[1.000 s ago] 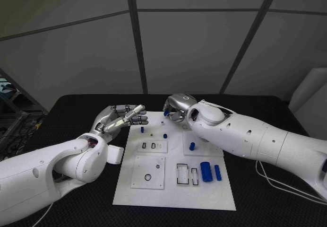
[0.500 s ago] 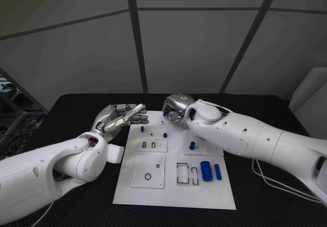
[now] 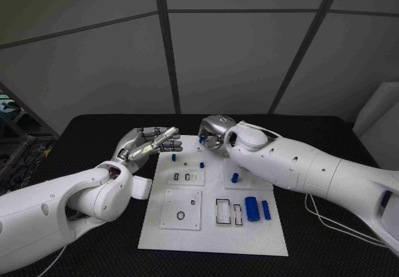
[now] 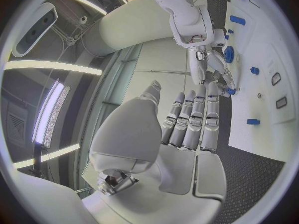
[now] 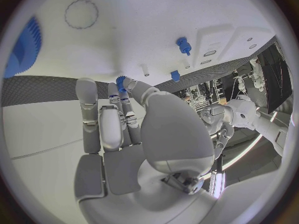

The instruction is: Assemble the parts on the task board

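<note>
Head view: right hand (image 3: 218,130) pinches a small blue part (image 3: 203,138) at the board's (image 3: 212,234) far edge. Left hand (image 3: 148,142) hovers left of the board, fingers extended, holding nothing. Several parts (image 3: 251,209) lie loose; most assembly appears to remain.

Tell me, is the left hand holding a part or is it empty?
Empty. The left hand hovers beside the board, fingers straight and together, nothing in them.
</note>
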Motion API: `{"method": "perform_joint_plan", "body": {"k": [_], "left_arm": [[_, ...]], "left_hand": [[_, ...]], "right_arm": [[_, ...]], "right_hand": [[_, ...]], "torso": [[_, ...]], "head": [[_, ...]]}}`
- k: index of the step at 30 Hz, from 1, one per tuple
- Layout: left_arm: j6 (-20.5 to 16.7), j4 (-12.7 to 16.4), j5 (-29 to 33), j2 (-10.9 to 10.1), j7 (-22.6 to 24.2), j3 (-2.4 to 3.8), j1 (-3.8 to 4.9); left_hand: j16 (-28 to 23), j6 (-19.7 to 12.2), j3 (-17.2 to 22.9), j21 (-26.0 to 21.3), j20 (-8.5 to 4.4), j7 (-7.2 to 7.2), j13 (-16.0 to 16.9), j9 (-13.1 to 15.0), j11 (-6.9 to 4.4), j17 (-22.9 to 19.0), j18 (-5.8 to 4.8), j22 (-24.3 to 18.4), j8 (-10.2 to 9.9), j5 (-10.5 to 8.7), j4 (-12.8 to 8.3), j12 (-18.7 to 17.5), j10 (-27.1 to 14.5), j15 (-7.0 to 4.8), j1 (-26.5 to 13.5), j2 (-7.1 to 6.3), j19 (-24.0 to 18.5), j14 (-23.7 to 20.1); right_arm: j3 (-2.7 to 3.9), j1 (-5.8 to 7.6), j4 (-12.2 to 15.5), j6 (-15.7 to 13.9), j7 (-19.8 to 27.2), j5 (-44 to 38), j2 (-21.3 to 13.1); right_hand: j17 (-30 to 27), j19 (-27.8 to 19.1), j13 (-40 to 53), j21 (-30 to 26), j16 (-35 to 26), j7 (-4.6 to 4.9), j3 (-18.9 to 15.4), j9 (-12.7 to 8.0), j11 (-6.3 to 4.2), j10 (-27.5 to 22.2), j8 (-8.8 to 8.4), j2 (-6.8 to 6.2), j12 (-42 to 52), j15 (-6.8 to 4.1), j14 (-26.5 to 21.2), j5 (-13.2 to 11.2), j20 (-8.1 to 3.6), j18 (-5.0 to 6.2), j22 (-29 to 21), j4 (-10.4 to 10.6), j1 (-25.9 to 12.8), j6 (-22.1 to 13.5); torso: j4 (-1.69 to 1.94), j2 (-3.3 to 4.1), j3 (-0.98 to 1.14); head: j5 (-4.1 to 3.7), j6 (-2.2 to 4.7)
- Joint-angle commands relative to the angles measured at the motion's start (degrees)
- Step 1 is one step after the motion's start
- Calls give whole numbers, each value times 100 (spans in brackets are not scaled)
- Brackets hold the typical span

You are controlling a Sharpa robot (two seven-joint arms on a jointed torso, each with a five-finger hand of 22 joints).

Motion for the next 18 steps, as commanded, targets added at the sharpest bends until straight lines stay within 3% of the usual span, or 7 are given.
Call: {"method": "perform_joint_plan", "body": {"k": [1, 5, 10, 15, 18], "left_arm": [[108, 6, -36, 6, -11, 6, 11], [114, 2, -36, 8, -14, 6, 11], [118, -1, -36, 6, -18, 6, 11], [119, 1, -36, -10, -45, 6, 11], [125, 2, -36, -15, -56, 6, 11]], "left_hand": [[-22, -22, 1, -32, 23, 119, -6, -6, 22, 6, -107, -7, -29, -25, -24, -36, -14, 22, 0, 55, 29, -25], [-23, -22, 1, -32, 23, 120, -6, -6, 23, 6, -107, -7, -30, -25, -25, -36, -15, 22, -1, 55, 29, -26], [-28, -22, 0, -33, 24, 120, -6, -6, 23, 6, -108, -8, -32, -25, -25, -38, -16, 23, -2, 56, 29, -30], [-28, -22, 0, -33, 24, 120, -6, -6, 23, 6, -108, -8, -32, -25, -25, -38, -16, 23, -2, 56, 29, -30], [-36, -24, -1, -35, 25, 121, -6, -6, 24, 6, -108, -10, -35, -25, -27, -41, -18, 25, -3, 59, 28, -37]], "right_arm": [[3, 11, -21, 17, -72, -19, 11], [3, 11, -16, 23, -37, -19, 21], [3, 11, 73, -8, 16, -19, -17], [3, 11, 250, -78, 45, -19, -133], [3, 10, 471, -160, 42, -15, -321]], "right_hand": [[4, -48, -22, 44, 28, 17, 25, -22, 31, -149, -39, -53, -35, 71, 212, -28, 30, -71, 7, 35, -36, -102], [9, -143, -39, 7, 53, 53, 1, -77, 109, -573, -45, -151, -31, 144, 203, -39, 89, -52, -76, 50, -83, -415], [-184, -337, -36, -158, -40, 1, -199, -89, 126, -1012, -43, -229, -2, 154, 141, -27, 132, -1, -345, 43, -91, -868], [-218, -359, -29, -179, -57, -23, -254, -83, 125, -1057, -40, -221, 20, 153, 131, -26, 137, 6, -379, 32, -67, -920], [-220, -360, -18, -177, -55, -42, -279, -73, 117, -1022, -25, -200, 59, 151, 131, -28, 134, 8, -378, 34, -56, -908]], "torso": [[-2, 2, 0], [-4, 1, 2], [-5, 0, 4], [-22, -3, 13], [-13, -3, 10]], "head": [[4, 0], [8, 1], [10, 1], [30, 1], [8, 12]]}}
